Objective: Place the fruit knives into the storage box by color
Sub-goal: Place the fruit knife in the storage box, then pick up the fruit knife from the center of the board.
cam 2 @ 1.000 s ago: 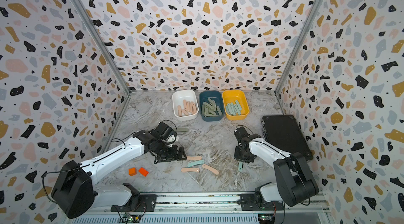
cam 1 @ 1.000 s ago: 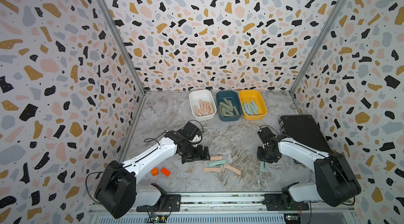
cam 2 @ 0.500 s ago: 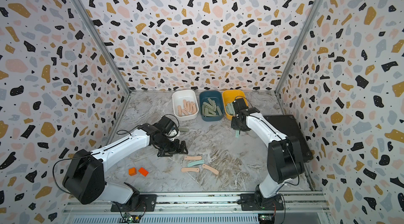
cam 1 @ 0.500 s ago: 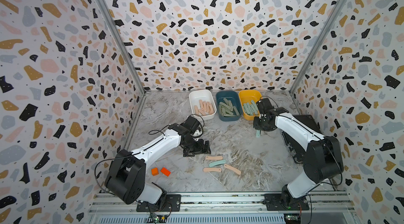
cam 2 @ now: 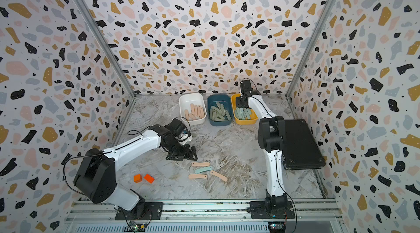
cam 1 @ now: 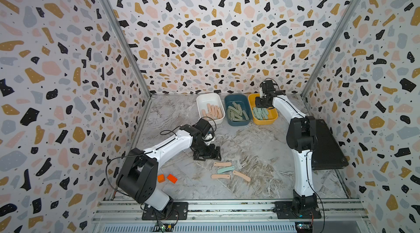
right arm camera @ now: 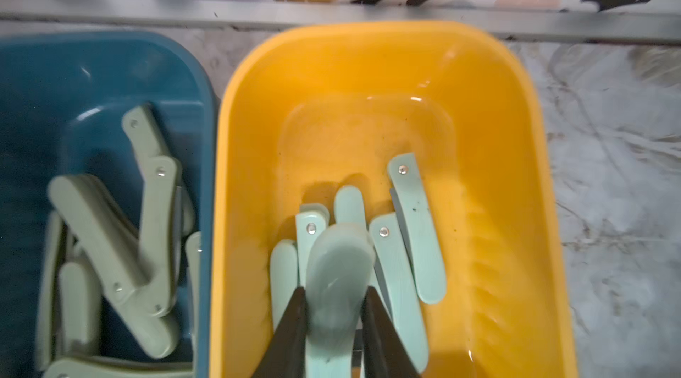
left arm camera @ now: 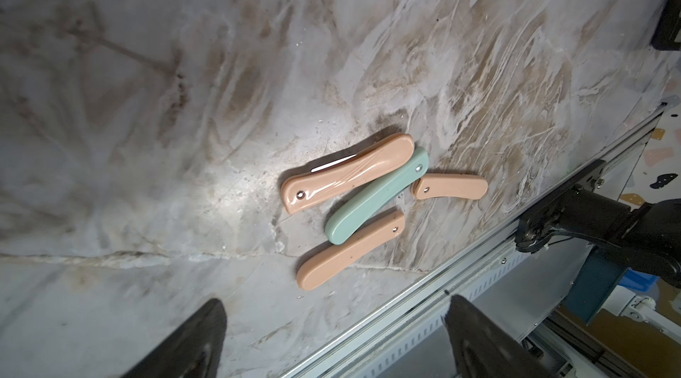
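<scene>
left arm (cam 1: 169,146), right arm (cam 1: 301,170): showing white shells, black joints | black cables (cam 1: 106,171) looping outside | left gripper (left arm camera: 333,300): showing black

Both top views share one scene: the whole table (cam 1: 261,147), seen from high behind the arm bases (cam 1: 164,210). Your left wrist camera looks closely at four loose knives (left arm camera: 368,203) ahead of the left gripper (left arm camera: 335,317). Your right wrist camera peers past the right gripper (right arm camera: 334,295), closed on a mint knife (right arm camera: 339,265), into the yellow box (right arm camera: 497,173) just below it.
</scene>
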Action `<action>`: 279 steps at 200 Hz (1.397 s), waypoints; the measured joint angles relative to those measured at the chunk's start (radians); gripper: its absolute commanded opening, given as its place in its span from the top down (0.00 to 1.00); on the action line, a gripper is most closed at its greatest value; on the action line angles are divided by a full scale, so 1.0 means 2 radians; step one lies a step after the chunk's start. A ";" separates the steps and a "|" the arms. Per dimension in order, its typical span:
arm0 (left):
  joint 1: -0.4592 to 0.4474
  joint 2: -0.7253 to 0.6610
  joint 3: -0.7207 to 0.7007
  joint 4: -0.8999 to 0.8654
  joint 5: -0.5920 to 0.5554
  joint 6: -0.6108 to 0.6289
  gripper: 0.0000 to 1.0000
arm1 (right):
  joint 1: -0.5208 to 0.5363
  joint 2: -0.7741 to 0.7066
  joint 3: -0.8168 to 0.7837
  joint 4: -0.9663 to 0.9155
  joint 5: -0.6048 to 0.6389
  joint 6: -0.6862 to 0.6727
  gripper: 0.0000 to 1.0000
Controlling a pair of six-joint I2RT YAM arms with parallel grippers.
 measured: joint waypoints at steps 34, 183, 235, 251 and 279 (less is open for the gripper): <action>-0.012 0.002 0.009 -0.011 -0.002 0.016 0.11 | -0.001 0.031 0.031 -0.037 -0.026 -0.010 0.51; -0.154 0.127 0.071 -0.010 -0.091 0.024 0.31 | 0.002 -0.433 -0.518 0.076 -0.162 0.084 0.03; -0.167 0.179 0.099 -0.014 -0.131 0.026 0.36 | 0.002 -0.483 -0.583 0.098 -0.175 0.101 0.03; -0.167 0.183 0.102 -0.015 -0.139 0.026 0.40 | 0.002 -0.487 -0.589 0.106 -0.174 0.104 0.03; -0.168 0.195 0.115 -0.025 -0.159 0.027 0.50 | 0.002 -0.487 -0.592 0.115 -0.174 0.110 0.03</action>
